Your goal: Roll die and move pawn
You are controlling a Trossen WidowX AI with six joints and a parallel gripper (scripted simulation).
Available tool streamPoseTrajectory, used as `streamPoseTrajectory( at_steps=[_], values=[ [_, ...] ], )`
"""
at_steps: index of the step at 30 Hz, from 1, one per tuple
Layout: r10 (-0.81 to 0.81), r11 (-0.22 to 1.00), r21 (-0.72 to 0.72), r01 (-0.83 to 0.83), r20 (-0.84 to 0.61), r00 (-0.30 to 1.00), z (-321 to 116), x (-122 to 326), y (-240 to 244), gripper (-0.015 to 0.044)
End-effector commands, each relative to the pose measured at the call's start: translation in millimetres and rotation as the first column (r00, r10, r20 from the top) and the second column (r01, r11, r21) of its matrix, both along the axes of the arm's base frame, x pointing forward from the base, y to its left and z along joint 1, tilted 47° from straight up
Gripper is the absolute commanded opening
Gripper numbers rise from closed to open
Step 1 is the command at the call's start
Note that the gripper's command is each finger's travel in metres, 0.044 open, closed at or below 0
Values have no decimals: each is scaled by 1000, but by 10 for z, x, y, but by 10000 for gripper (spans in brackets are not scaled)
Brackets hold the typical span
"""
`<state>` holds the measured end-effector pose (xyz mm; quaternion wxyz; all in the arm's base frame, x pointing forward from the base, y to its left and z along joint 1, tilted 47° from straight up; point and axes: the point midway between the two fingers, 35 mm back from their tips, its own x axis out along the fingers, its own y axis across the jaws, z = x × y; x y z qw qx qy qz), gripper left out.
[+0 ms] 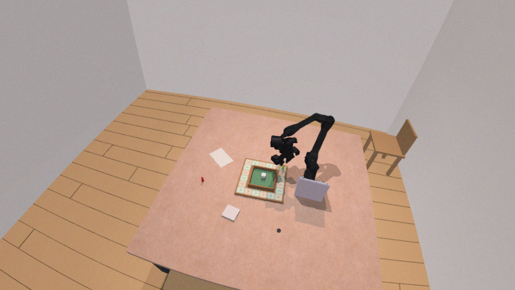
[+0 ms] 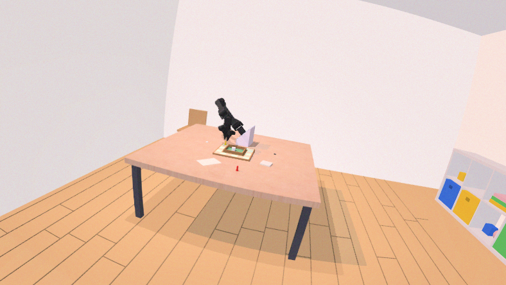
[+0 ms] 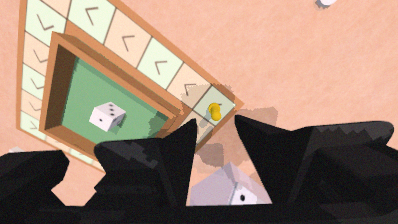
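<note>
Yellow pawn (image 1: pixel 283 167) (image 2: pixel 225 142) (image 3: pixel 215 112): corner square, board's side toward the desk's far edge. Your gripper (image 1: pixel 279 162) (image 2: pixel 226 139) (image 3: pixel 215 120), half open and empty, hovers close; likely next, you lower it astride the pawn. Die (image 1: pixel 263 176) (image 2: pixel 233 149) (image 3: pixel 107 116): in tray.

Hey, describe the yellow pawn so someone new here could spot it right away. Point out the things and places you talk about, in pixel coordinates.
On the pinkish table (image 1: pixel 324 230) (image 2: pixel 169 152), find the square board (image 1: pixel 242 194) (image 2: pixel 232 156) with arrowed squares around a green tray. The pawn (image 1: pixel 283 168) (image 2: pixel 225 142) (image 3: pixel 215 112) stands on a pale green corner square. It's yellow; the other pawn-like piece (image 1: pixel 202 179) (image 2: pixel 237 169) is red and off the board.
</note>
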<state>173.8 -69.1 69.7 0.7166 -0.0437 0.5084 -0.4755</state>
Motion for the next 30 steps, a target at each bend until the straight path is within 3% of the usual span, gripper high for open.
streamPoseTrajectory(
  at_steps=[1,19,24,30],
  values=[
    [4,1000,-5,-4,-3,1000,-44,-5,-53,200],
    [3,1000,-10,-4,-2,1000,-213,-10,-249,200],
    [3,1000,-10,-4,-2,1000,-213,-10,-249,69],
    [3,1000,-10,-4,-2,1000,-213,-10,-249,29]
  ],
)
